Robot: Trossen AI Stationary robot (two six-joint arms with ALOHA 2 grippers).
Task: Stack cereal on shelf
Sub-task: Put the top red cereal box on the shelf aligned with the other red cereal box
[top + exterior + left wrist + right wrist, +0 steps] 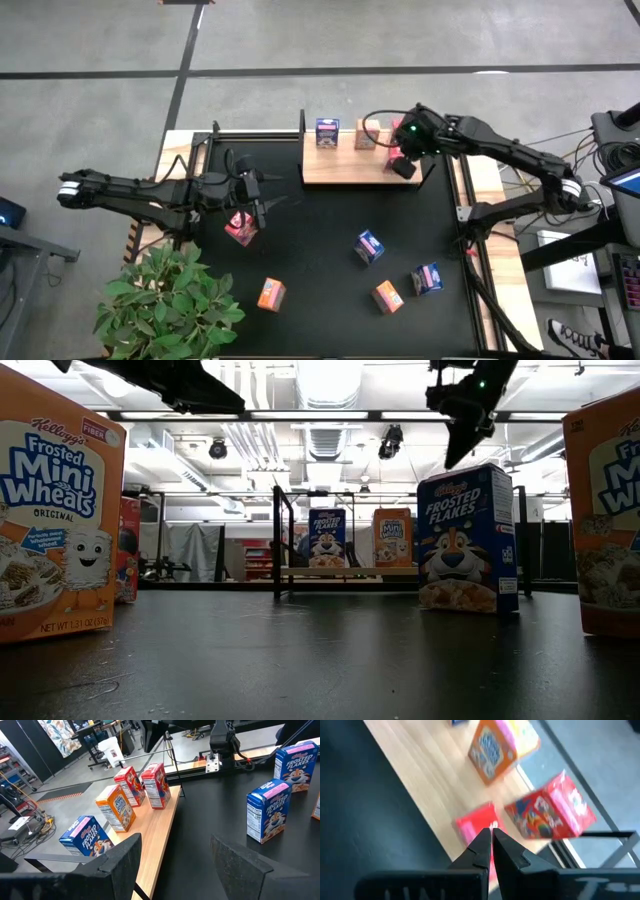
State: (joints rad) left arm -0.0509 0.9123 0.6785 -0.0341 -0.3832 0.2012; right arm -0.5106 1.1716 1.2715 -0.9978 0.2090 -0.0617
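Observation:
The wooden shelf [345, 168] lies at the mat's far edge. On it stand a blue box [327, 131], an orange box [365, 135] and two red boxes [127, 785] [156, 785]. My right gripper [491, 840] is shut and hovers over the shelf's right end, above a red box [475, 827]; in the low view [455, 445] it is higher than the box tops. My left gripper [185, 865] is open and empty over the mat's left part [258, 195], just beyond a red box [240, 228] that lies on the mat.
On the mat stand two blue boxes [369, 246] [427, 278] and two orange boxes [271, 294] [388, 296]. A potted plant [165, 300] is at the near left corner. Black posts [303, 125] rise at the shelf's ends.

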